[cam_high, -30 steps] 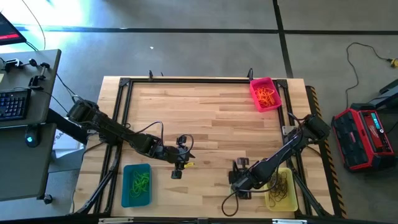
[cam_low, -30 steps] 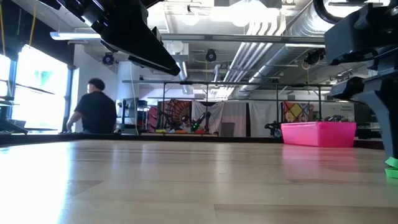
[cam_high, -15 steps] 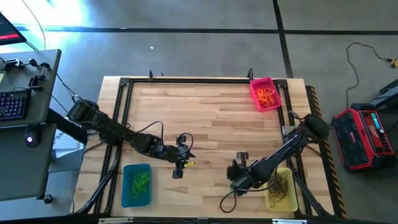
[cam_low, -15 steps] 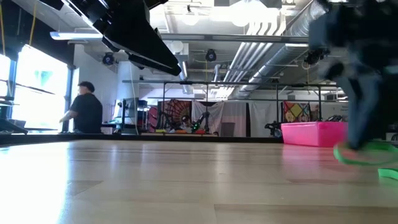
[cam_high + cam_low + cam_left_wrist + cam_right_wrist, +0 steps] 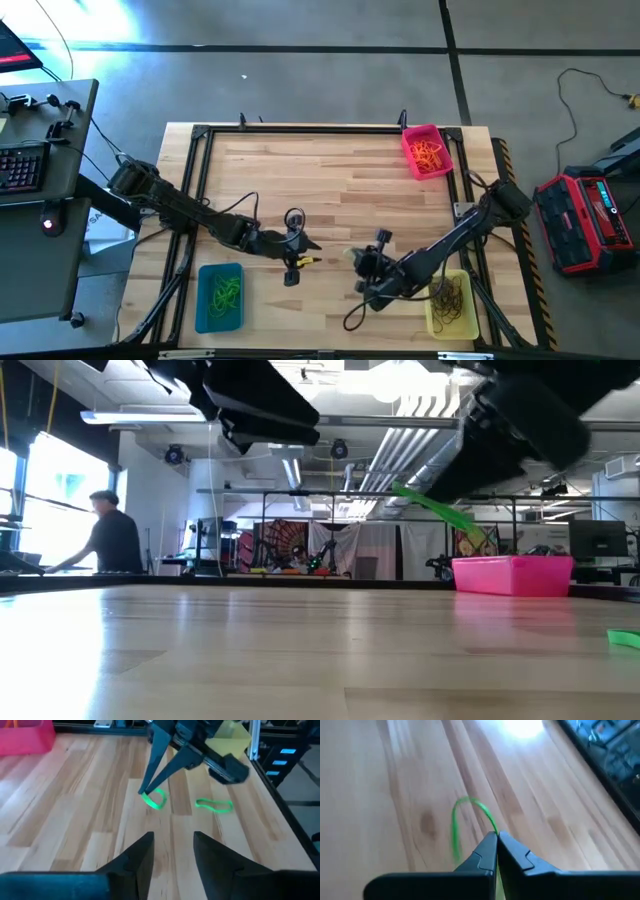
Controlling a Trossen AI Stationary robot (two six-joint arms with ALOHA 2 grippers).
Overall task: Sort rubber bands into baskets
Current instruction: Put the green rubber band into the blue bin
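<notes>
My right gripper (image 5: 351,258) is shut on a bright green rubber band (image 5: 155,800), held above the wood at mid table. The same band shows in the right wrist view (image 5: 464,817) and the low view (image 5: 436,510). A second green band (image 5: 214,806) lies flat on the table close by, also seen low at the right (image 5: 625,639). My left gripper (image 5: 172,851) hovers open a little to the left (image 5: 296,263), facing the held band, with nothing between its fingers. The teal basket (image 5: 203,300), yellow basket (image 5: 432,318) and pink basket (image 5: 412,152) hold bands. My right gripper pinches one end of the green loop (image 5: 492,829) between its two fingertips (image 5: 142,793). The fingers slant down from the table's right side. The rest of the loop curls out past the tips, slack and clear of the table.
A black frame (image 5: 300,130) runs around the wooden table top. The pink basket stands at the far right corner, the teal one at the near left, the yellow one at the near right under my right arm. A person stands in the room beyond the table (image 5: 108,540).
My right gripper has shut on a green band that lay on the table. It has then risen, turned at the wrist and gone toward the table's left, nearer my left gripper. The band is now lifted clear of the wood.
</notes>
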